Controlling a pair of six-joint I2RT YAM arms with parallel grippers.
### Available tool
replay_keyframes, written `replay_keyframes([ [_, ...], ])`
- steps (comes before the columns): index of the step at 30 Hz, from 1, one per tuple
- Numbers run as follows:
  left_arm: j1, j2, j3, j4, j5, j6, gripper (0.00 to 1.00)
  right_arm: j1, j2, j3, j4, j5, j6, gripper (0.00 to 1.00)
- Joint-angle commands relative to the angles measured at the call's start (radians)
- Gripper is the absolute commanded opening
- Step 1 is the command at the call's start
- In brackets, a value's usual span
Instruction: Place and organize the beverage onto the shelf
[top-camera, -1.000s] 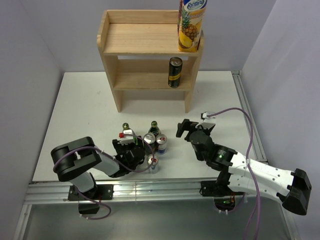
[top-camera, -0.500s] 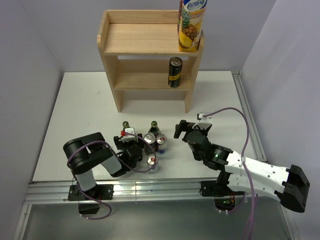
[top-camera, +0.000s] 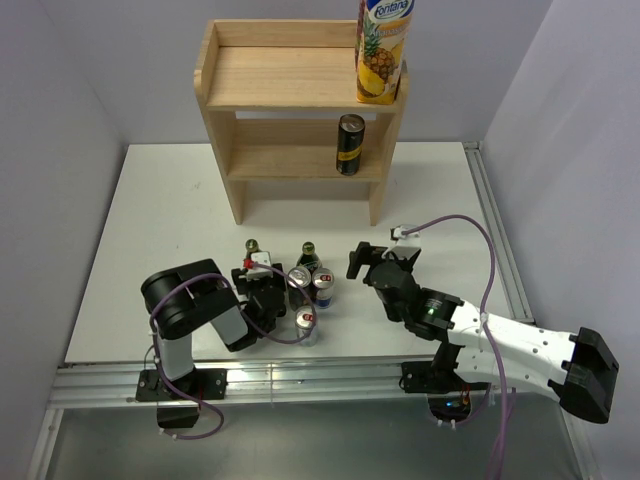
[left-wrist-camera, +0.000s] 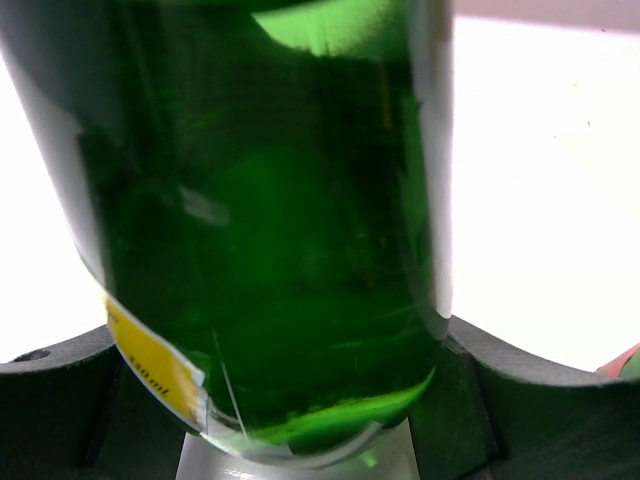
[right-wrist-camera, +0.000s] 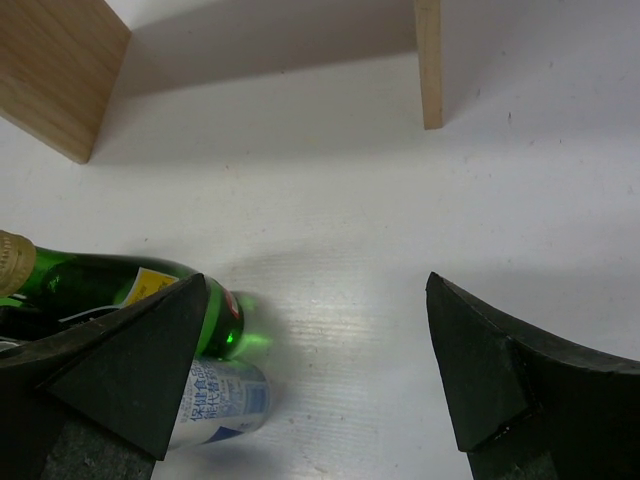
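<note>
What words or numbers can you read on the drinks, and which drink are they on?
"Fontana": juice carton on top of the shelf.
Green bottle, yellow label: print too blurred to read.
White can: blue print too blurred.
Black can: label too small.

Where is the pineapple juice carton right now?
In the overhead view, the juice carton stands upright on the right end of the shelf's top board, directly above the dark can on the lower tier.
</note>
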Motion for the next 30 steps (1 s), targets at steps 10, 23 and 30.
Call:
replay_keyframes([
  [10,0.008,-0.234,0.067,-0.415,-0.034,-0.182,0.00,0.023,-0.013,0.002,0.033,0.022,0.000,0.96],
  [23,0.008,-0.609,0.251,-0.825,0.016,-0.092,0.00,0.028,-0.065,0.008,0.016,0.021,-0.008,0.96],
  [30,0.089,-0.642,0.688,-1.168,0.154,0.043,0.00,0.028,-0.076,0.009,0.011,0.024,0.001,0.95],
])
